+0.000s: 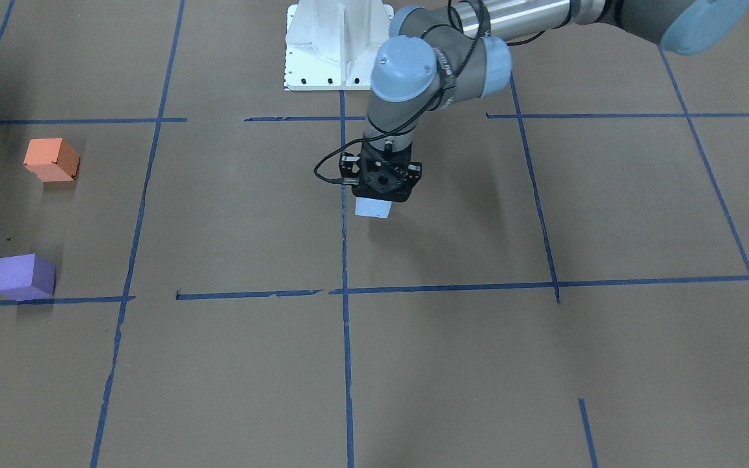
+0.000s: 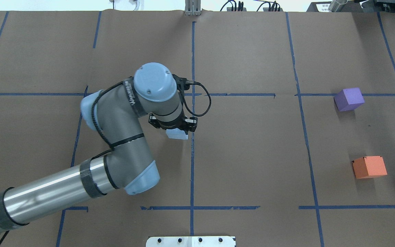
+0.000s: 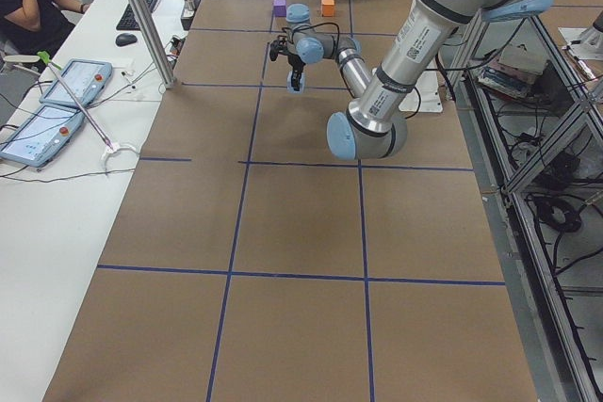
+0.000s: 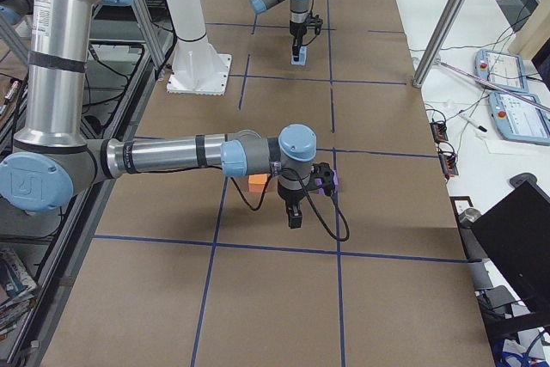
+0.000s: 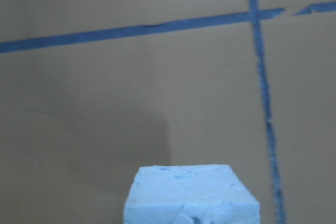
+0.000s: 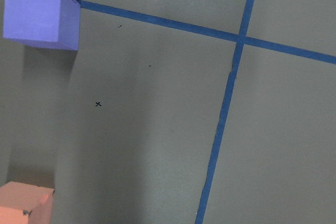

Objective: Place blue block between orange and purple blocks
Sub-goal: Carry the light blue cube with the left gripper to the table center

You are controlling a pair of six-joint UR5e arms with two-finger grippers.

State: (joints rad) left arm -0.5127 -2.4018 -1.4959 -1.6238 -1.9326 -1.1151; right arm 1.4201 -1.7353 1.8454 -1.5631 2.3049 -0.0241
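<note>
Bright, even, from overhead. Soft shadows on counter (image 1: 452,364) beside arm (image 2: 46,192). Faint glare on its steel tube. Soft-edged blue block (image 5: 191,195) in left wrist view; right wrist view dimmer, greenish.

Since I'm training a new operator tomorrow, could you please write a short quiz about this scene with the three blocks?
1. Which sits farther from the robot's base: the orange block or the purple block?
2. The left gripper is shut on: A) the blue block; B) the orange block; C) nothing.
3. True or false: the orange block and the purple block touch each other.

Key: 1, the purple block. 2, A. 3, false; bare table lies between them.
</note>
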